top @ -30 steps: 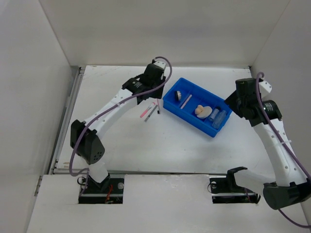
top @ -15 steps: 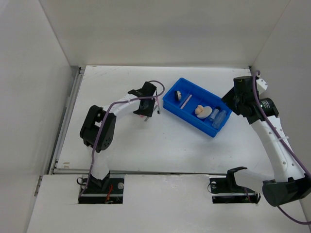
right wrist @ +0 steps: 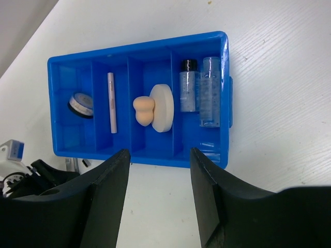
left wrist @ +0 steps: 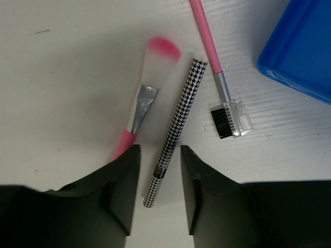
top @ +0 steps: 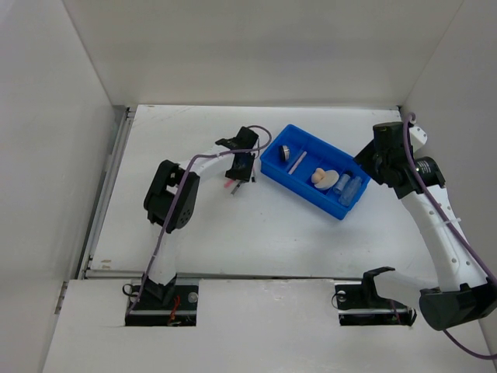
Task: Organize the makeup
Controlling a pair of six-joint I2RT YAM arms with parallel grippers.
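Lowered since a second ago: left gripper (left wrist: pixel 159 155), jaws apart astride near end of checked pencil (left wrist: pixel 178 124), not clamping. Just left, pink brush (left wrist: pixel 139 111); right, pink-handled comb (left wrist: pixel 209 39); far right, blue tray (left wrist: pixel 300 46). Right gripper (right wrist: pixel 159 155) unclenched, empty, above tray.

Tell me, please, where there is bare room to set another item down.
The table on the blue tray's near side is bare. Inside, the compartments holding the round compact and the slim stick have room. Crowded: the bottles' compartment, and the houndstooth pencil and pink brush at the left gripper.
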